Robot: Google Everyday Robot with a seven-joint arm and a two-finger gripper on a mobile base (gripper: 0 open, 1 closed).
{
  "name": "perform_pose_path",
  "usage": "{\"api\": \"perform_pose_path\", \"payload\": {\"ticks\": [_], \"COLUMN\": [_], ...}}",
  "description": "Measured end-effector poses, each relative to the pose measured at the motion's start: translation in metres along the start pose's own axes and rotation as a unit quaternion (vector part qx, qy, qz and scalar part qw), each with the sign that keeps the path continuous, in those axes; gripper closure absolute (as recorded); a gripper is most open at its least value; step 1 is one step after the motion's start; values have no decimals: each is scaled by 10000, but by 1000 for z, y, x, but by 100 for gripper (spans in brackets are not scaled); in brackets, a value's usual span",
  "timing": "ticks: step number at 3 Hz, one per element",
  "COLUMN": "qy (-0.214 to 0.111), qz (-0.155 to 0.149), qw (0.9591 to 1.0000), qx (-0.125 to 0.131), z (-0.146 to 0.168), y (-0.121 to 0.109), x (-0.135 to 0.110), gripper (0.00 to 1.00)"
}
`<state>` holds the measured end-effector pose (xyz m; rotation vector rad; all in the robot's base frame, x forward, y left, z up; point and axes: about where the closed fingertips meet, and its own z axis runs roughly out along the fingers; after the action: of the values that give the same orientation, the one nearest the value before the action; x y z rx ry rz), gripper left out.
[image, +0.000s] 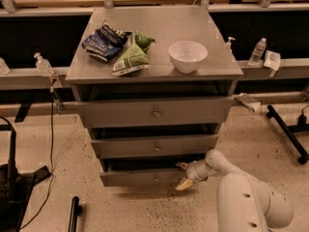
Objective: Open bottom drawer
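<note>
Speckled floor (270,144), grey three-drawer cabinet (154,112); hand (184,175) at the right end of the bottom drawer (140,177).
Hand is open: one finger sits above the drawer front's right end, the other below it, edge between them. Can't tell if they touch it. Bottom drawer is lowest of the stack, pulled slightly out, with its knob (156,179) left of the hand. Worktop (193,23) carries a white bowl (188,56) and snack bags (116,46).

3 drawers (156,113) | 2 snack bags (104,42) | 1 bowl (188,56) | 1 gripper (186,175) at bottom drawer (140,177) right end
</note>
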<state>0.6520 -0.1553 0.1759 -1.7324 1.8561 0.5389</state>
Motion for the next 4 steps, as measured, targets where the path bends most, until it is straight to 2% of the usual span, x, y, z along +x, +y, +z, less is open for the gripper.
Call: {"api": "perform_pose_path", "payload": {"ticks": [3, 4], "qy": [0, 0], "qz": [0, 1], "qw": [10000, 10000], "qx": [-1, -2], "z": [-5, -7], "y": [0, 0], "x": [-4, -5], "gripper": [99, 100]}}
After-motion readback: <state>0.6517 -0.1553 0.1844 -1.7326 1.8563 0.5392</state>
